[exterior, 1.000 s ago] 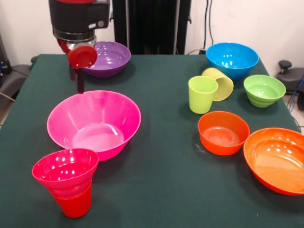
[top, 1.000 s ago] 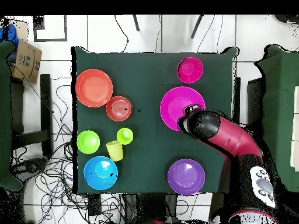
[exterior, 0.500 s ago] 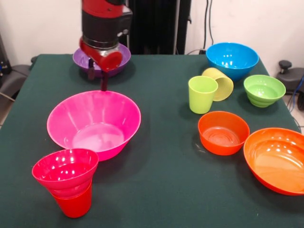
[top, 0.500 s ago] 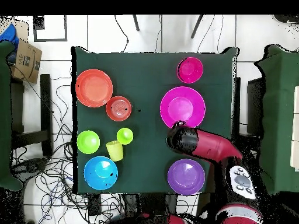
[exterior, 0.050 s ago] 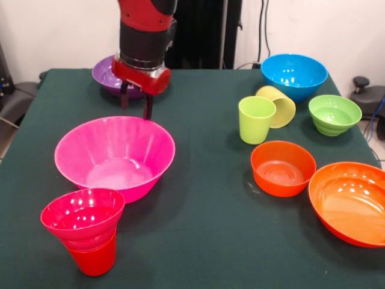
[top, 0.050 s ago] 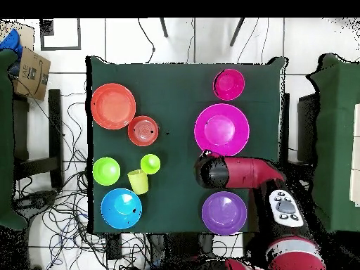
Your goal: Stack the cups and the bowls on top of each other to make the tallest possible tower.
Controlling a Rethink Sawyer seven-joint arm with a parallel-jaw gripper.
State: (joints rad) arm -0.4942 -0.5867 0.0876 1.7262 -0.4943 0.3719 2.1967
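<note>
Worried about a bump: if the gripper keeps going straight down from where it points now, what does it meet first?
Probably the far rim of the big pink bowl, or the green table just behind it; the gripper hangs right there, depth unclear.

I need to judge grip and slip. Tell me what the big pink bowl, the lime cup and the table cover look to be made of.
Big pink bowl: likely smooth glossy plastic; bright light spots show on its inner wall.
Lime cup: probably plastic too, thin-walled, with a duller sheen.
Table cover: seems a dark green matte cloth or felt; no reflections on it.
</note>
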